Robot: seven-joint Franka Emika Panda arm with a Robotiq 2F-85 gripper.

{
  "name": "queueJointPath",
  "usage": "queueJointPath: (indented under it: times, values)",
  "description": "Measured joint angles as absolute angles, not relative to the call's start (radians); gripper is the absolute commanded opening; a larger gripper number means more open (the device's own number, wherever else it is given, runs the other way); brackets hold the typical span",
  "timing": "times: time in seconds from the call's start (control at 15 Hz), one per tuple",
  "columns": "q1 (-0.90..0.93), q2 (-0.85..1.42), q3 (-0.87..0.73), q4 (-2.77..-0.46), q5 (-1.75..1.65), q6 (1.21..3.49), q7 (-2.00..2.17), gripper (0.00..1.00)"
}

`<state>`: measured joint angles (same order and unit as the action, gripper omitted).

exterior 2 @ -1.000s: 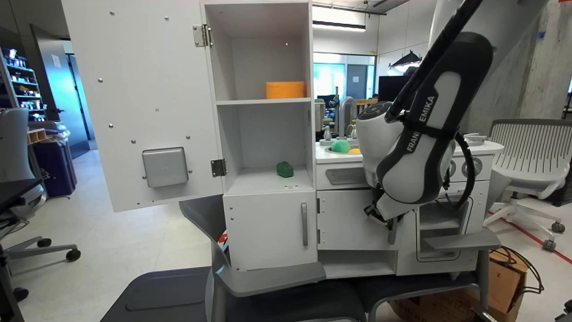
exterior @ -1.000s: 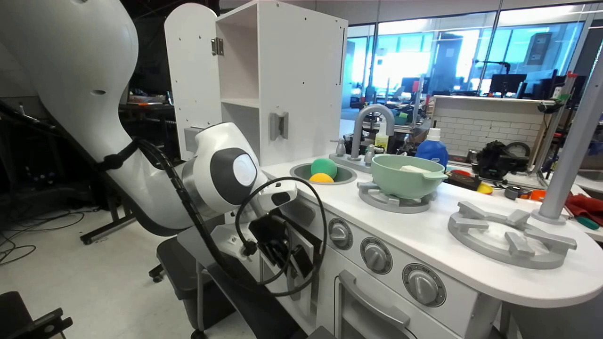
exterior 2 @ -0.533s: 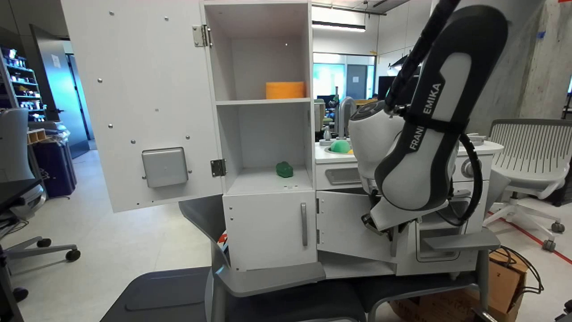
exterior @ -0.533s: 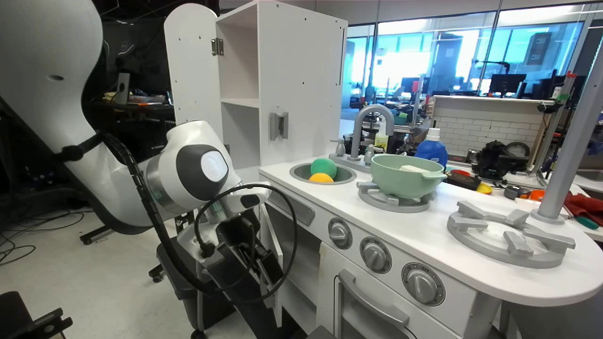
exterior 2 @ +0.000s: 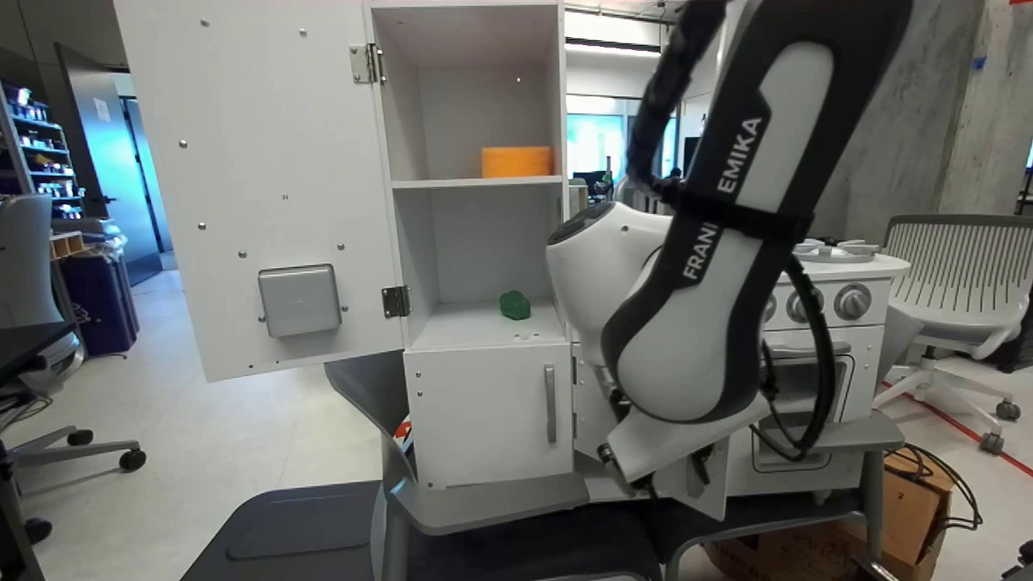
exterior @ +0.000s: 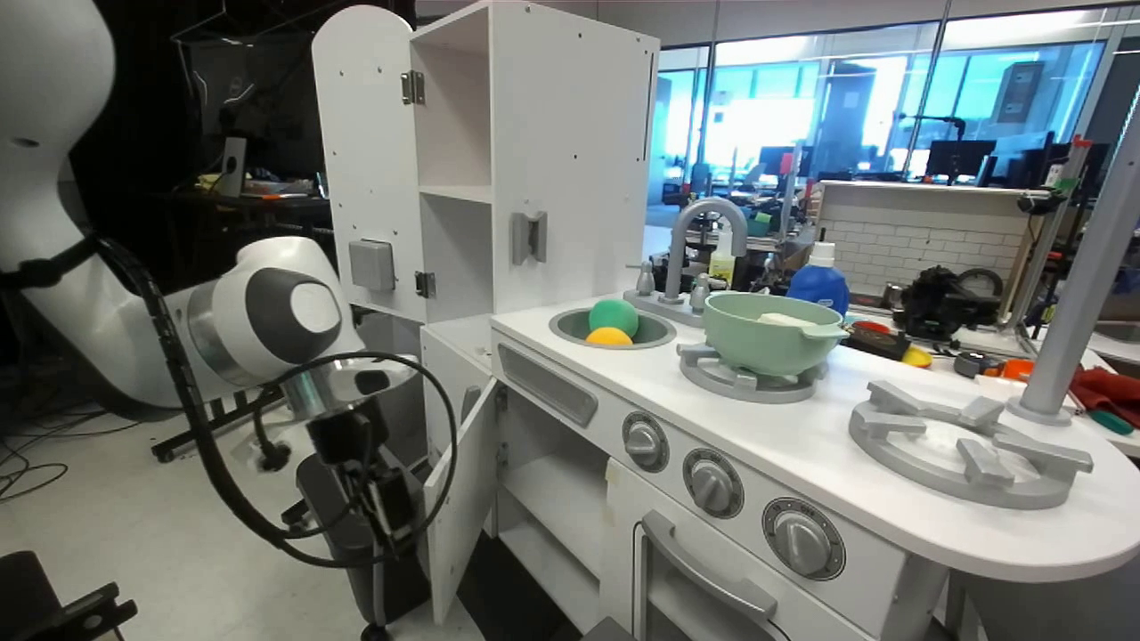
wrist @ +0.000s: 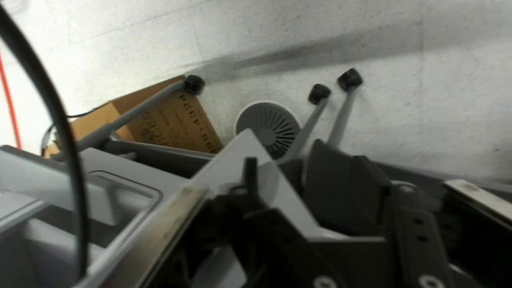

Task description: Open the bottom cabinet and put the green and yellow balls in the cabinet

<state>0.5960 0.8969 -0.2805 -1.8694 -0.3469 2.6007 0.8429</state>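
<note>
Cabinet door [exterior: 468, 512]: swung out left, the bottom cabinet [exterior: 557, 485] open beside it; a bump from the arm [exterior: 285, 320] could swing it shut
Pincer [exterior: 390, 523]: spread apart just by the door's free edge; cannot tell whether it surrounds the handle; a hasty retreat may then snag
Looped cable [exterior: 455, 425]: crosses in front of the door in an exterior view; could hook its corner
Green ball [exterior: 613, 314], yellow-orange ball [exterior: 609, 336]: together in the sink [exterior: 668, 336], right of the pincer; an off-centre pinch likely squirts one away
</note>
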Motion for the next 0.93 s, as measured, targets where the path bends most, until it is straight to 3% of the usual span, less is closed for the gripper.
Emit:
queueJointPath:
  times: [0.07,0.53,0.93]
  values:
    - [0.611,0.900,-0.241,-1.851,-0.347,2.599,0.830,1.00]
    - [0.695,0.929,-0.060,-1.620,-0.342,2.400,0.685,1.00]
    - [0.662,0.861,-0.039,-1.489,-0.338,2.137,0.476,1.00]
